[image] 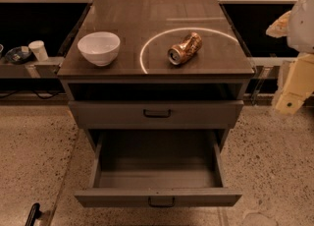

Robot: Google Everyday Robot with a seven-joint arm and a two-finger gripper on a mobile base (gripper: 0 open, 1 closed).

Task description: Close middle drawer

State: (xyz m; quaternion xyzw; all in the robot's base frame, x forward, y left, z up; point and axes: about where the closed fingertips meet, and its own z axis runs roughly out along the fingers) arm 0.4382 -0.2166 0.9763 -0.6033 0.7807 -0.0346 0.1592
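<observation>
The middle drawer (pixel 157 198) is pulled far out of the grey-brown cabinet, and its bare inside shows. Its flat front with a small dark bar handle (pixel 161 201) lies near the bottom of the view. Above it, the uppermost drawer (pixel 157 114) sits almost flush, with a dark gap over its front. The lowest drawer is hidden under the open one. My gripper (pixel 293 90), a cream-coloured part on the white arm, hangs at the right edge of the view. It is higher than the cabinet top, to the right of the cabinet and well apart from the drawers.
On the cabinet top (pixel 122 18) stand a white bowl (pixel 98 47) at the left and a crushed gold can (pixel 185 48) lying on its side. A shelf with a cup (pixel 38 50) runs behind at the left. Speckled floor (pixel 29 161) surrounds the cabinet. A black object (pixel 33 214) is at bottom left.
</observation>
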